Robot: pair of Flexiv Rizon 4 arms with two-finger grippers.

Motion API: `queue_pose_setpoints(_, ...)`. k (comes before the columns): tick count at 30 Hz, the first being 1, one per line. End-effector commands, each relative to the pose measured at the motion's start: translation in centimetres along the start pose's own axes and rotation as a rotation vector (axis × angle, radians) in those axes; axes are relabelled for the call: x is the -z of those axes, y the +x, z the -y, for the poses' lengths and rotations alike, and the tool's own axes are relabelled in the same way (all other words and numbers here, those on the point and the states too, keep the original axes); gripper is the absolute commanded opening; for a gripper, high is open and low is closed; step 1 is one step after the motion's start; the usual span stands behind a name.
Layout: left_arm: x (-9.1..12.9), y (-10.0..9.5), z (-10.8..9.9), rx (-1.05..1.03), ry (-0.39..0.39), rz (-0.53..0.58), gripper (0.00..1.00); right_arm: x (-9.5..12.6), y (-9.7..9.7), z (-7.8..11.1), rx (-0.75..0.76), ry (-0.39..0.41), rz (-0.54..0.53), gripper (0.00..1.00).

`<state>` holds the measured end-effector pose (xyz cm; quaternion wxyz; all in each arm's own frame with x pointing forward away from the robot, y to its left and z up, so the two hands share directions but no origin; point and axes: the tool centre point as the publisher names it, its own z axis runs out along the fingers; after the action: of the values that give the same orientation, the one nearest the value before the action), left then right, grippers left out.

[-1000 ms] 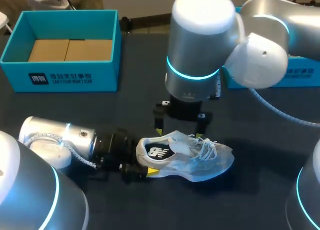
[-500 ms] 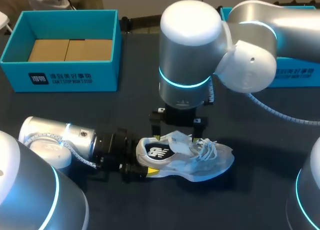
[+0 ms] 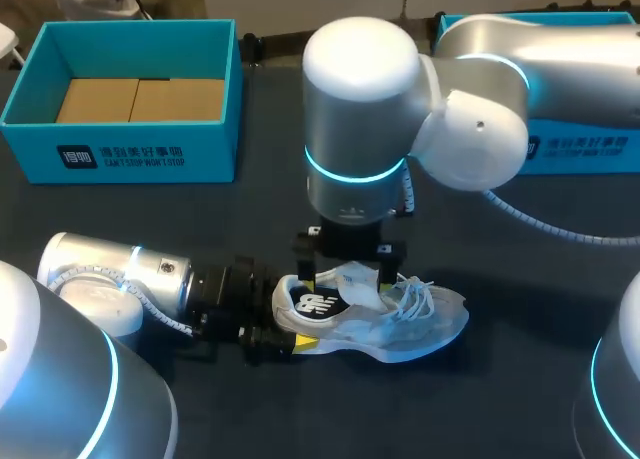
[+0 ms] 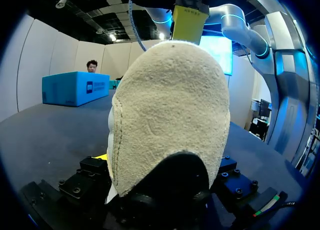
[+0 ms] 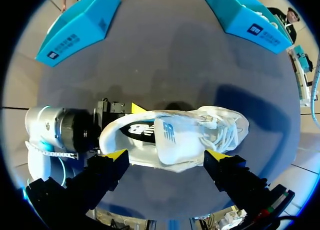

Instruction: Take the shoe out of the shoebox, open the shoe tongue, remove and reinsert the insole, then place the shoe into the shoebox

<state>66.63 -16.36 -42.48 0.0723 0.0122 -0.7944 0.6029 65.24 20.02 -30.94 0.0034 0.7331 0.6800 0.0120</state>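
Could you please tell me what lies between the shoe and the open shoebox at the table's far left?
Nothing: in the head view, only bare dark table separates the shoe from the shoebox.

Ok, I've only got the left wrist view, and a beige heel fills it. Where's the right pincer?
Observer: The right pincer hangs open over the white mesh lace-up sneaker, above its opening, with the tips spread along the shoe's length.
Operator: Is the insole in?
Observer: Yes, the black insole lies inside and shows through the opening.
Operator: And the box?
Observer: The teal cardboard shoebox stands open at the far left of the head view, well apart from the sneaker.
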Motion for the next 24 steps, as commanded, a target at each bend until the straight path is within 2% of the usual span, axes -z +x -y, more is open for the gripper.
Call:
queue_pose_setpoints(1,0.1,0.1,-0.4,0.0,0.0,0.0,0.0,-1.0,1.4,0.2,-0.151,-0.003,0.452,1.0)
queue_pose_setpoints(7,0.1,0.1,-0.4,0.0,0.0,0.0,0.0,-1.6,0.4,-0.1,-0.195,0.018,0.528,1.0)
queue_pose_setpoints(15,0.1,0.1,-0.4,0.0,0.0,0.0,0.0,-1.8,-0.9,-0.3,-0.222,0.024,0.561,1.0)
queue_pose_setpoints(24,0.1,0.1,-0.4,0.0,0.0,0.0,0.0,-2.5,-1.1,-0.5,-0.249,0.035,0.614,1.0)
